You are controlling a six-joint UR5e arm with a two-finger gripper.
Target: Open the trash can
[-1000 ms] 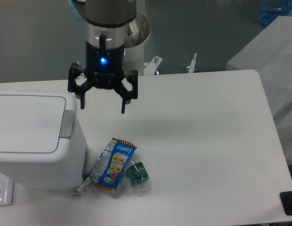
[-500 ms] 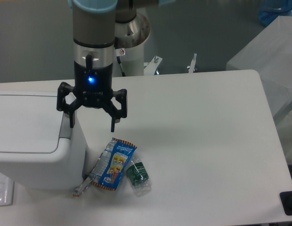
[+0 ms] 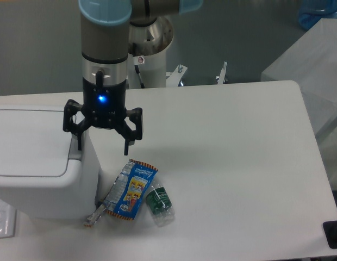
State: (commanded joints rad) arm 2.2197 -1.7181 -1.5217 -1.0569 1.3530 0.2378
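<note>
The large boxy white plastic trash can [image 3: 41,163] with rounded corners sits at the left edge of the white table [image 3: 239,163], its flat inset lid down and the grey push strip [image 3: 76,148] running along its right-hand edge. Over the last second the arm's black two-finger pincer [image 3: 101,144] has travelled left and come lower: a second ago it hung over bare table to the right of the can, and now it straddles the can's right rim. One finger stands over the grey strip, partly hiding it; the other hangs outside the can wall, above the table. The pincer is spread wide and holds nothing.

That shift puts the tool where the task needs it. The lid looks closed, so the opening itself is not yet done; the approach appears nearly complete. Whether the left fingertip already touches the strip cannot be told from this angle. The likely next step is a press down on the strip to release the lid.

Just to the right of the can lie a blue and orange snack packet [image 3: 133,188], a crumpled clear wrapper [image 3: 115,190] beside it, and a small green-labelled plastic bottle [image 3: 158,203], all untouched.
</note>
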